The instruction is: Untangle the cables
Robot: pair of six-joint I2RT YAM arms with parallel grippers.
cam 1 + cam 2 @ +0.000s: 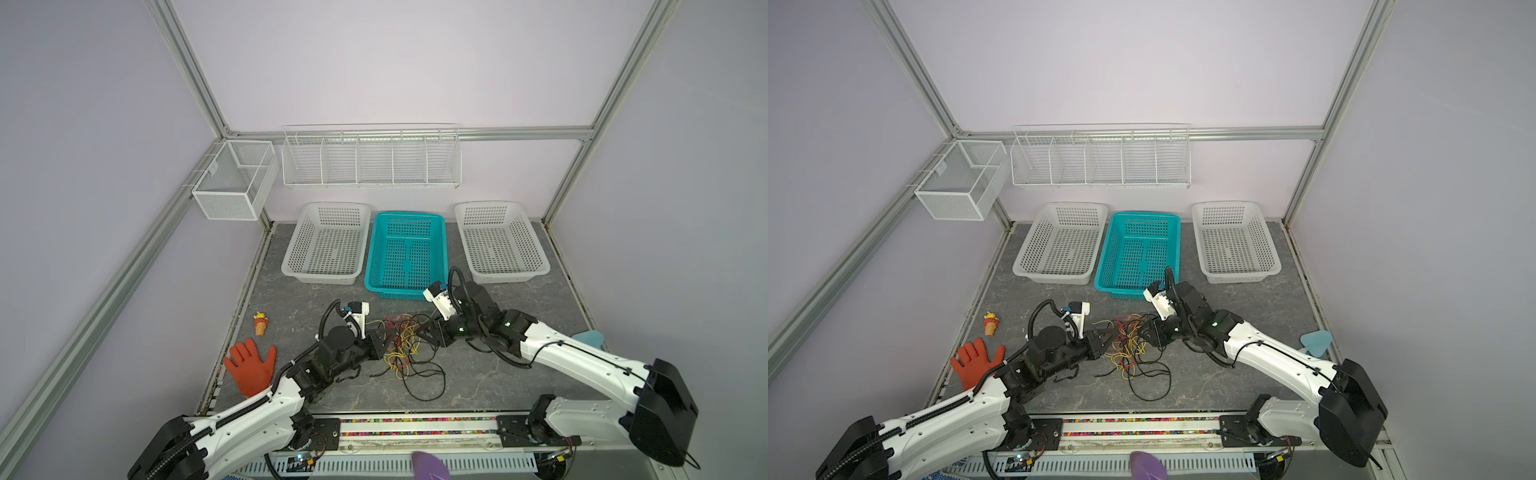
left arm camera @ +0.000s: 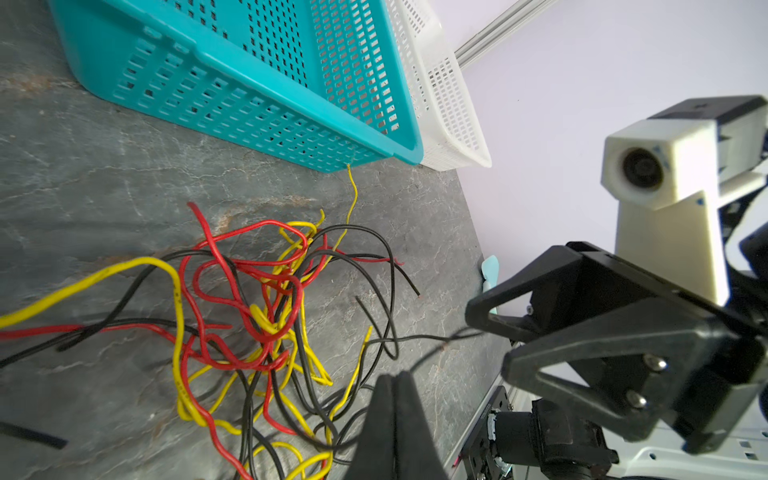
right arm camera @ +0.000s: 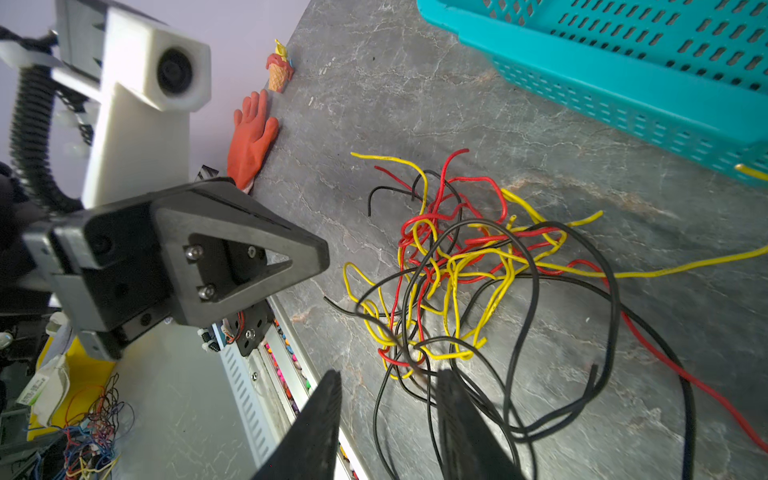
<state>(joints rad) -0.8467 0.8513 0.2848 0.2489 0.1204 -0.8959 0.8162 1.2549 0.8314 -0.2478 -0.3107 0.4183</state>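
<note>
The cables point(image 1: 405, 347) point(image 1: 1130, 347) lie as one tangle of thin black, red and yellow wires on the grey tabletop, in front of the teal basket. My left gripper point(image 1: 381, 340) point(image 1: 1108, 337) point(image 2: 395, 376) sits at the tangle's left edge, shut, with nothing in its tips. My right gripper point(image 1: 430, 332) point(image 1: 1148, 332) point(image 3: 390, 374) is at the tangle's right edge, open. Black cable loops point(image 3: 415, 399) lie on the table between its fingers, and it holds none of them. Close up, the tangle point(image 2: 270, 311) point(image 3: 457, 270) is loose at its centre.
The teal basket point(image 1: 395, 294) stands just behind the tangle, with a white basket point(image 1: 291, 272) to its left and another point(image 1: 538, 272) to its right. An orange glove point(image 1: 249, 370) and an ice-cream toy point(image 1: 260, 324) lie at the left. A pale blue object point(image 1: 588, 336) is at the right edge.
</note>
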